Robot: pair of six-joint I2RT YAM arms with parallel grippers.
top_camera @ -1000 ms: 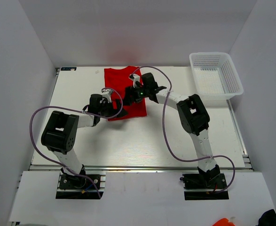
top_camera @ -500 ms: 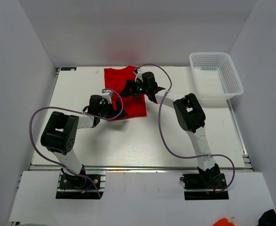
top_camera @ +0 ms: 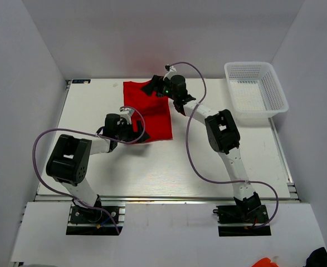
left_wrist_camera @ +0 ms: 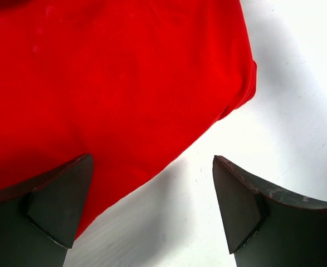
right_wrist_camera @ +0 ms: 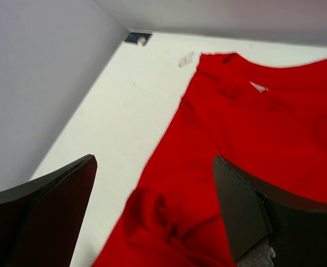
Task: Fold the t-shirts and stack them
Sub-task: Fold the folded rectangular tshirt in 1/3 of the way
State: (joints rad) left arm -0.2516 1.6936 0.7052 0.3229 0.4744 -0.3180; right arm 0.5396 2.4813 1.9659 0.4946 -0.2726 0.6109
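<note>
Toward the far middle of the white bench (top_camera: 96, 167) lies the red t-shirt (top_camera: 152, 114), a plain bright red cloth with no print. It forms a rough upright rectangle that runs from the back edge of the bench down to about mid-depth. The right wrist view shows its neck opening at the far end with a small white label (right_wrist_camera: 258, 86) inside. Closer to the camera the cloth bunches into a wrinkled lump (right_wrist_camera: 152, 217). The left wrist view shows smooth cloth, with a rounded, folded corner (left_wrist_camera: 247, 78) at the right and a hem that runs slantwise across the bench.

The left arm rises from its near-left base, bends sharply at the elbow and lies low, forearm reaching to the right. The left end effector (top_camera: 140, 132) sits at the shirt's near-left edge with its fingers spread wide and nothing between them. One fingertip (left_wrist_camera: 68, 183) is over red cloth, the other over bare bench.

The right arm stretches far out from its near-right base — almost to the back wall. Its wrist is turned so that the right end effector (top_camera: 151, 87) points left across the shirt's collar end. Its fingers also stand wide apart and grip nothing — whether they touch the cloth I cannot tell.

A white mesh basket (top_camera: 262, 115) stands at the far right corner, well apart from the shirt.
</note>
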